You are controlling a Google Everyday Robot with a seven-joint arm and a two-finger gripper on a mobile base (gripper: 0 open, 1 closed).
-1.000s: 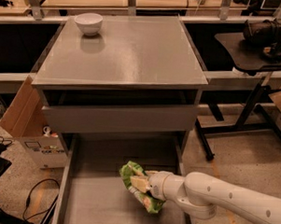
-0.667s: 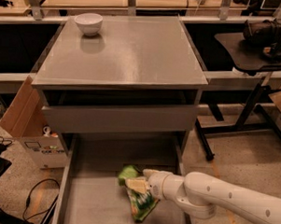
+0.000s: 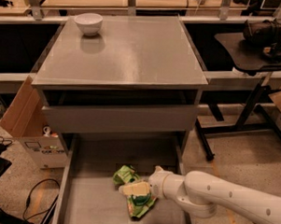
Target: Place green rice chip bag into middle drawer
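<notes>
In middle drawer (image 3: 87, 202), gripper (image 3: 133, 189) on green rice chip bag (image 3: 139, 206), walls apart.

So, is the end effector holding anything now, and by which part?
It is holding nothing. The end effector is at the middle of the bag, which lies in the open drawer.
</notes>
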